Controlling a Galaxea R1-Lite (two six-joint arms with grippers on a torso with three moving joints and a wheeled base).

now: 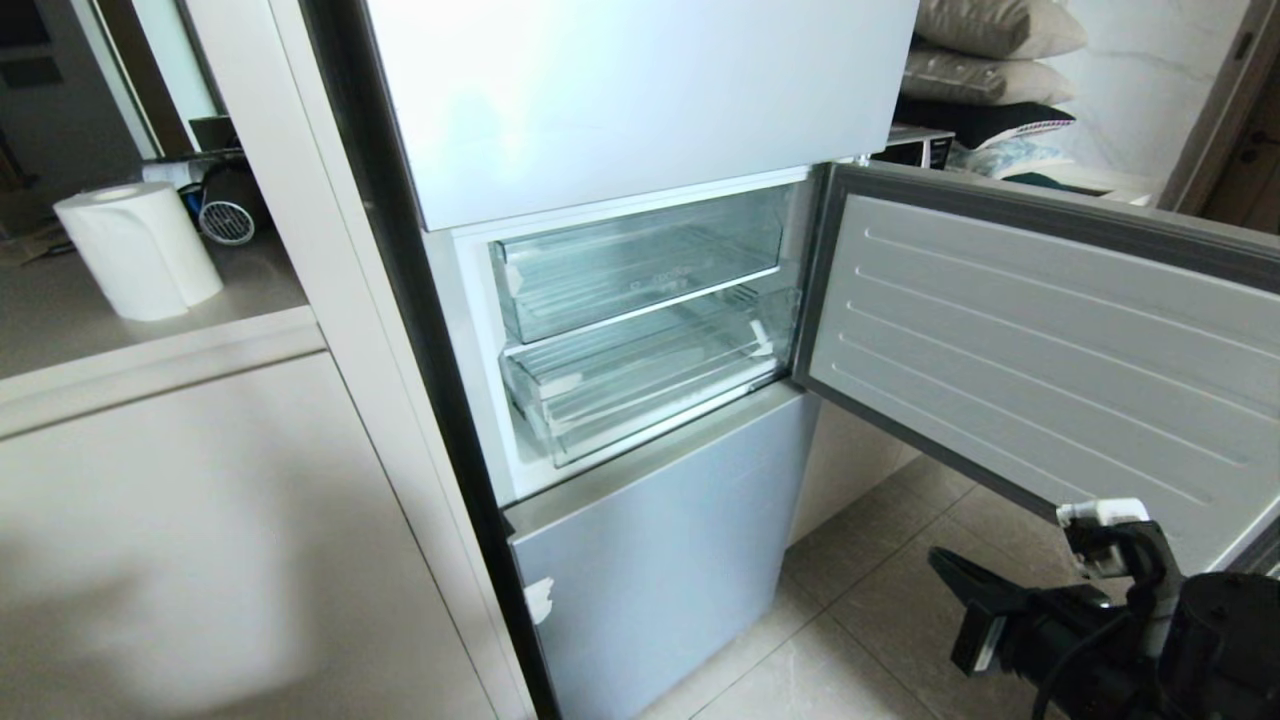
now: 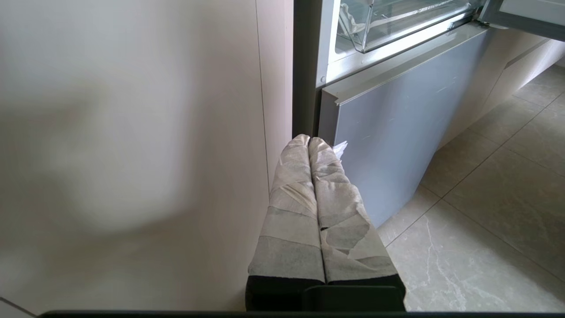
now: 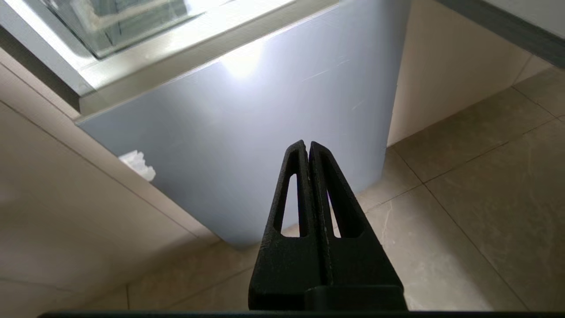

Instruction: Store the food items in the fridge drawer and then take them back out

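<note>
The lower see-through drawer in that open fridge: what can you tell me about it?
The fridge drawer is a wide bin of clear, colourless plastic with a thick front lip and a ribbed floor. It sits pushed into the middle compartment, under a shallower clear tray and above the closed pale-blue bottom panel. No food shows inside it. Nothing grips it.

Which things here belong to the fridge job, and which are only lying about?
Belonging to the job:
- fridge drawer, closed, nothing visible inside
- open middle door
- right gripper, shut, low before the fridge
- left gripper, shut, idle
No food items in view.

Lying about:
- paper towel roll
- pillows
</note>
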